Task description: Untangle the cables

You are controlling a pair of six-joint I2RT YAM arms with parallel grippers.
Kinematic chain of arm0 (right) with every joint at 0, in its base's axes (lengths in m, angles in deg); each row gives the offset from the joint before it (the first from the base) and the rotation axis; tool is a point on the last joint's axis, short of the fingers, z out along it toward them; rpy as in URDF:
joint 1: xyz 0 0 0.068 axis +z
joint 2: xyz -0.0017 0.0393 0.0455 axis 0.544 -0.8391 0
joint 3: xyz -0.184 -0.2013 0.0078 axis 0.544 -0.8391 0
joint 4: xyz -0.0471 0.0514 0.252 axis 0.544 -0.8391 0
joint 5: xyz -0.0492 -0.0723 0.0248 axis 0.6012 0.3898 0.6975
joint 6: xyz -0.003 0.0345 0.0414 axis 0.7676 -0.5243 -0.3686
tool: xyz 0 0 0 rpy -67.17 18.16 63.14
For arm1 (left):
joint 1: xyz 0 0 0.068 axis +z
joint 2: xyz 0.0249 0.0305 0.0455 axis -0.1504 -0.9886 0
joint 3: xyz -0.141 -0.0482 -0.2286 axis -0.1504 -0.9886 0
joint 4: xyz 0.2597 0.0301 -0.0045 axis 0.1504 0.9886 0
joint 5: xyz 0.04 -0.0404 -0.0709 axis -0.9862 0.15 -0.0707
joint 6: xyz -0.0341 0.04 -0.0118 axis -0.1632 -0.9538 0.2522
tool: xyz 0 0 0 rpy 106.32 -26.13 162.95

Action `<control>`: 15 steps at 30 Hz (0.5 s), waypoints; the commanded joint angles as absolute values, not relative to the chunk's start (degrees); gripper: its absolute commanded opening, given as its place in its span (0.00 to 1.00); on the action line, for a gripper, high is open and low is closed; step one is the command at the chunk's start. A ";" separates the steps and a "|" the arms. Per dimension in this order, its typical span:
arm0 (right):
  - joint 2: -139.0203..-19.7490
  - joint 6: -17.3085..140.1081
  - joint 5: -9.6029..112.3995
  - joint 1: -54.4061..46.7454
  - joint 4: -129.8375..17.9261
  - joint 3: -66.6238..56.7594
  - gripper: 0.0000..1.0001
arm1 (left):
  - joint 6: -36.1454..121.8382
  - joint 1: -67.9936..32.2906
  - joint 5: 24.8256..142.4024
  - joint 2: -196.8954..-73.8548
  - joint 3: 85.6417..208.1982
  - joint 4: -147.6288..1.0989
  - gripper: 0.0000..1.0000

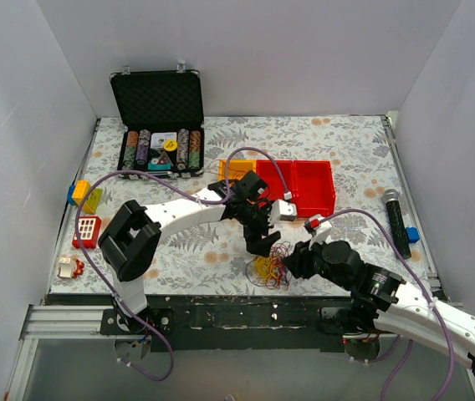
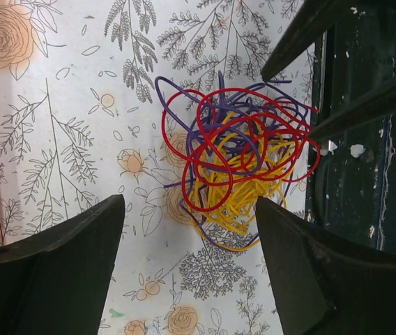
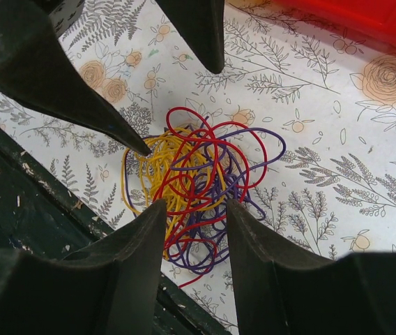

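Cables (image 2: 236, 171): a knot of red, yellow and purple wire on the floral table cover (image 2: 58, 125), at the near edge, just beside the dark front rail (image 2: 355, 181).
Handling: expect them to be very light, limp and springy; a strand will likely slip from your pads, and the whole knot may drag along.
Hold: take an outer red loop on one side and a purple loop on the other.
Left gripper (image 2: 189, 202): jaws wide apart above the knot, gripping nothing.
Right gripper (image 3: 196, 206): jaws narrowly apart over the knot's right side, nothing clamped.
In your way: both grippers crowd the same spot, and the rail hems in the near side.
Around: red bins (image 1: 304, 185), poker chip case (image 1: 158, 125) and microphone (image 1: 396, 221), all well apart.
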State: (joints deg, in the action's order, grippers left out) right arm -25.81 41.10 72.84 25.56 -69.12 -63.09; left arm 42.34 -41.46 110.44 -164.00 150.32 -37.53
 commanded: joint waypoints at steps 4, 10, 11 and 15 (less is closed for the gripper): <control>-26.52 40.53 73.81 25.31 -67.58 -62.37 0.47 | 34.07 -41.62 112.62 -157.27 147.97 -37.04 0.77; -26.69 40.09 73.98 25.49 -67.05 -62.37 0.47 | 32.94 -43.73 110.16 -155.33 142.61 -46.28 0.77; -26.61 40.09 73.98 25.32 -67.14 -62.37 0.47 | 32.68 -44.08 109.72 -155.33 141.99 -47.16 0.76; -25.81 39.91 74.51 25.32 -67.31 -62.46 0.47 | 31.71 -44.96 108.84 -154.80 140.14 -52.52 0.74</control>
